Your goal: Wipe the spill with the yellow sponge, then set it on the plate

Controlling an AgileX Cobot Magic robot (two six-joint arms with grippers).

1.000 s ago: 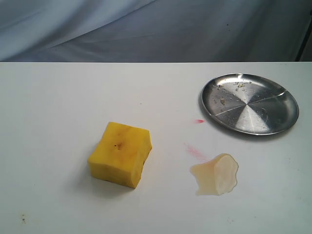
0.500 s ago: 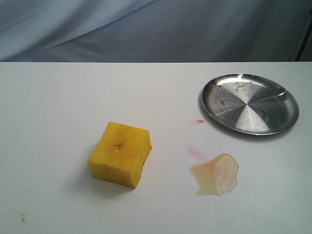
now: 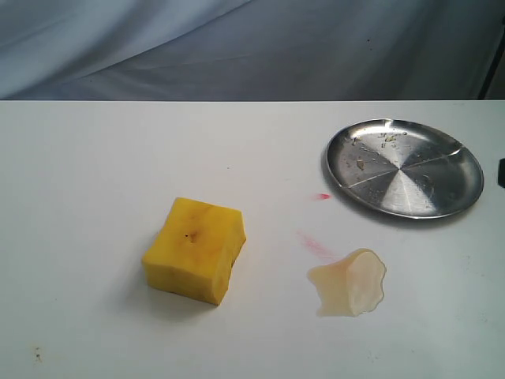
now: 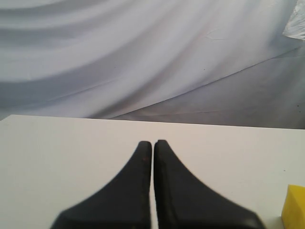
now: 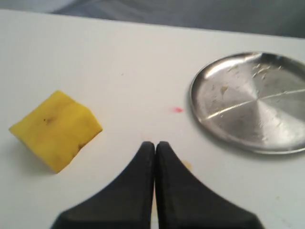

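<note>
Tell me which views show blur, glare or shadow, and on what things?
Exterior view: sharp; glare streaks on the round shiny steel plate, a soft shadow beside the thick yellow foam sponge. Left wrist view: the black left tool is blurred toward its base. Right wrist view: the black right tool is blurred likewise.

The yellow sponge [image 3: 195, 250] is bright yellow, flecked with a few brown specks. The spill [image 3: 349, 284] is a pale, translucent yellowish-beige. The plate [image 3: 410, 189] is shiny silver steel with faint radial lines and pale crumbs. Pink-red streak marks [image 3: 316, 245] smear the white tabletop [image 3: 95, 174]. The backdrop cloth [image 3: 237, 47] is grey-blue. The left claw [image 4: 153, 145] and right claw [image 5: 155, 145] are black.
</note>
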